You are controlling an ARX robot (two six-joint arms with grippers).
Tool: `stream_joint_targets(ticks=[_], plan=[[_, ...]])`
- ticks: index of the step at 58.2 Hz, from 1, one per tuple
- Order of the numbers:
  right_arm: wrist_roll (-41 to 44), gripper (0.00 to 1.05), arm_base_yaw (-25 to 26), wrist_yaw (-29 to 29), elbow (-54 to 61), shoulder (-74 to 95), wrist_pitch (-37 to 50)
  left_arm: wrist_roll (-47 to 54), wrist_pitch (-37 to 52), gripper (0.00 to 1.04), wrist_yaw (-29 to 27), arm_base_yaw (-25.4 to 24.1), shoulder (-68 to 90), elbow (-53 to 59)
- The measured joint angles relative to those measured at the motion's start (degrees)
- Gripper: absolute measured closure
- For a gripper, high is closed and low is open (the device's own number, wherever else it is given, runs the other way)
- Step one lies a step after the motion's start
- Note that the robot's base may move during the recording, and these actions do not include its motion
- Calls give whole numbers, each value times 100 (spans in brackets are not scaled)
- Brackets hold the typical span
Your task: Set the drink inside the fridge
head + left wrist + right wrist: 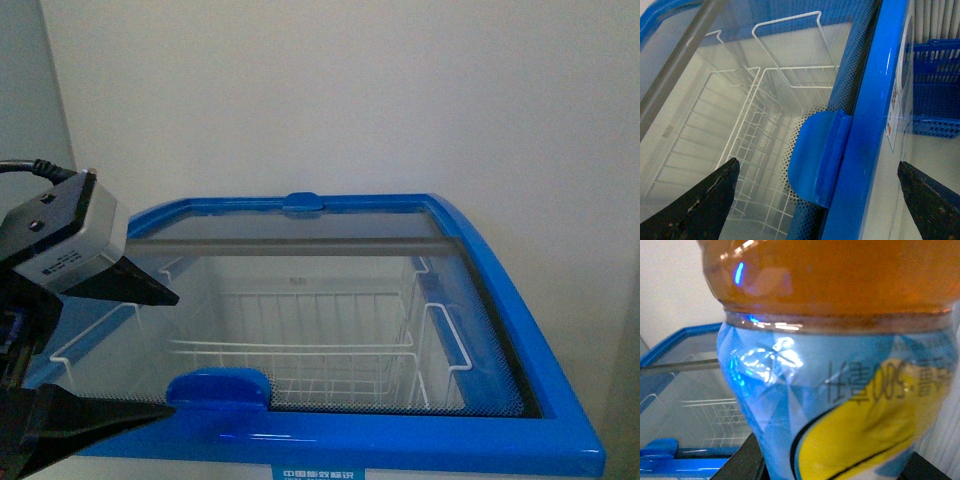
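Observation:
The fridge (520,340) is a white chest freezer with a blue top rim, right in front of me. Its sliding glass lid (300,300) lies over white wire baskets (300,350). A blue lid handle (218,388) sits at the near edge. My left gripper (175,352) is open, its black fingers either side of that handle (820,155) without touching it; it also shows in the left wrist view (817,165). My right gripper (832,462) is shut on the drink bottle (840,390), which holds amber liquid and has a blue-and-yellow label. The right gripper is out of the front view.
A second blue handle (302,203) sits at the fridge's far edge against a white wall (350,90). A grey bar (290,245) crosses the lid. A blue plastic basket (935,90) stands on the floor beside the fridge front. The fridge also shows behind the bottle (680,390).

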State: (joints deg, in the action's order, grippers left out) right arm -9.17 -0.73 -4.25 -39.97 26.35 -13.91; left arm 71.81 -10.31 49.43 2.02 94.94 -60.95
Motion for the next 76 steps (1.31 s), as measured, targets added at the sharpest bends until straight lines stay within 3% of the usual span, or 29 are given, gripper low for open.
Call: stream_joint_targets(ticks=[42, 76], plan=[[0, 69, 0, 0, 0, 0, 0, 339, -354, 8, -597, 400, 861, -682], [0, 69, 0, 0, 0, 0, 0, 291, -354, 8, -382, 540, 1523, -1220]])
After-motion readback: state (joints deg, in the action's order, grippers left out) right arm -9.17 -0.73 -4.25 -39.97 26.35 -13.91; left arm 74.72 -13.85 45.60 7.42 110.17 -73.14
